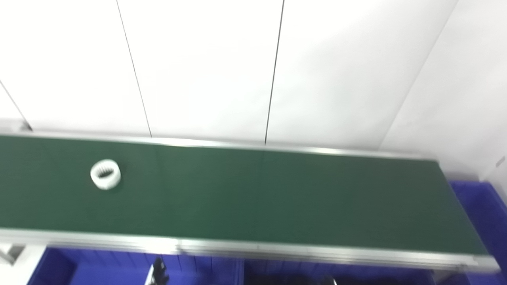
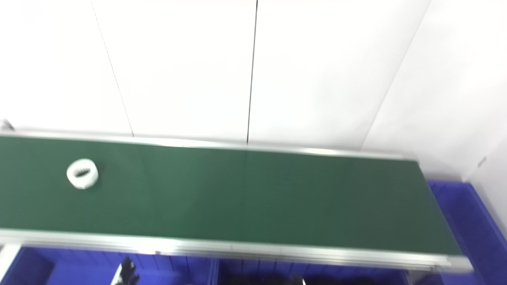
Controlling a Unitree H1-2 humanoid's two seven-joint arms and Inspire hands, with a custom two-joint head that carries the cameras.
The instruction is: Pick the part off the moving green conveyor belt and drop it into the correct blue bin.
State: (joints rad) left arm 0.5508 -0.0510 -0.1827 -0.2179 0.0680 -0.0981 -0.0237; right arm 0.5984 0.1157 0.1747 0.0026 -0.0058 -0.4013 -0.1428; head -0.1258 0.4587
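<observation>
A white toothed ring part (image 1: 105, 174) lies on the green conveyor belt (image 1: 277, 198), near its left end; it also shows in the right eye view (image 2: 82, 173). Only the dark tip of my left hand (image 1: 158, 272) shows at the bottom edge, below the belt's near rail and over a blue bin (image 1: 99, 269). A dark blurred shape at the bottom edge (image 1: 317, 280) looks like my right hand. Both hands are far from the part, and their fingers are too cut off to tell how they stand.
Blue bins run along the near side below the belt's metal rail (image 1: 237, 247), with a divider (image 1: 241, 269) between them. Another blue bin (image 1: 483, 209) stands past the belt's right end. White wall panels rise behind the belt.
</observation>
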